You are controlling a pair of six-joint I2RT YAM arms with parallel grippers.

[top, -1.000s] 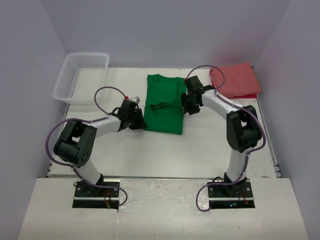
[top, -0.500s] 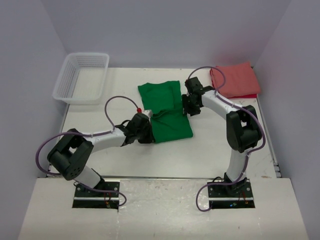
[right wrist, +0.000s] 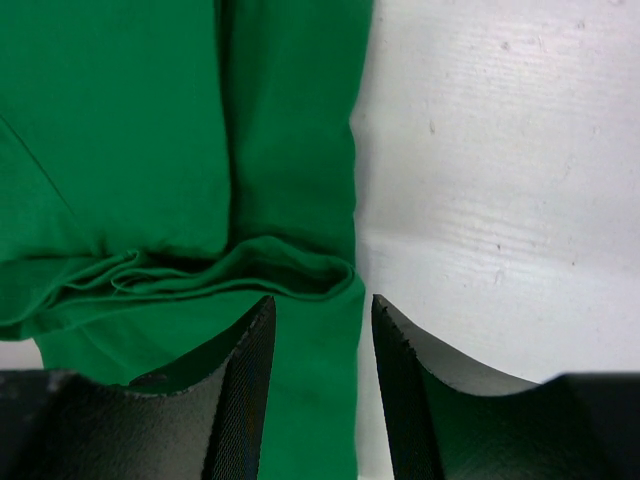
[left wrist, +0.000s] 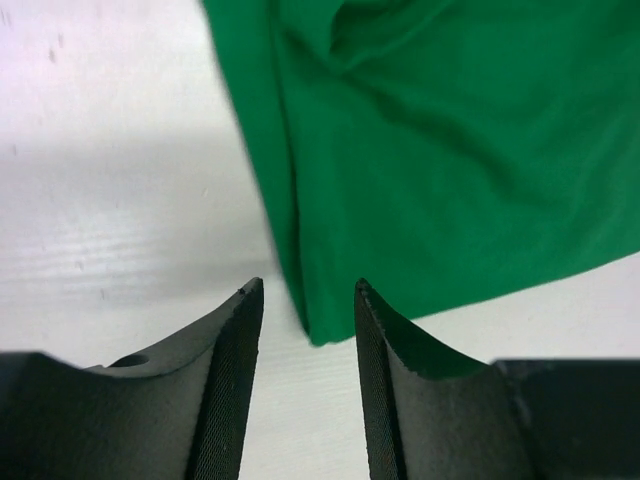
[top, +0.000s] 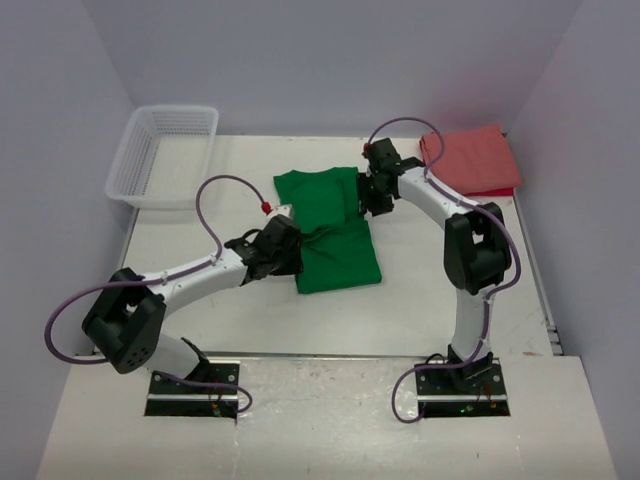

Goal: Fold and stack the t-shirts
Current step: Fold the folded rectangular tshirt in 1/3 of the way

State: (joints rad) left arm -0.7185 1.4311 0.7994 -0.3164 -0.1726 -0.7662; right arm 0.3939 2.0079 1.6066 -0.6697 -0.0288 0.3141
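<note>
The table (top: 440, 290) bore the green t-shirt (top: 335, 235) between both grippers and the salmon-red t-shirt (top: 470, 160) off to the right gripper's (right wrist: 322, 310) right; both stood open astride green edges, the left gripper (left wrist: 308, 300) at a corner, so a clean fold probably required pinching every layer.

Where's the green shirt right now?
Top view: the green t-shirt lies mid-table, partly folded, between the left gripper at its left edge and the right gripper at its far-right edge.

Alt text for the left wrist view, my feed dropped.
The left hand is open, fingers apart, with a corner of the green t-shirt lying between their tips, ungripped. The shirt spreads away over the white table.
</note>
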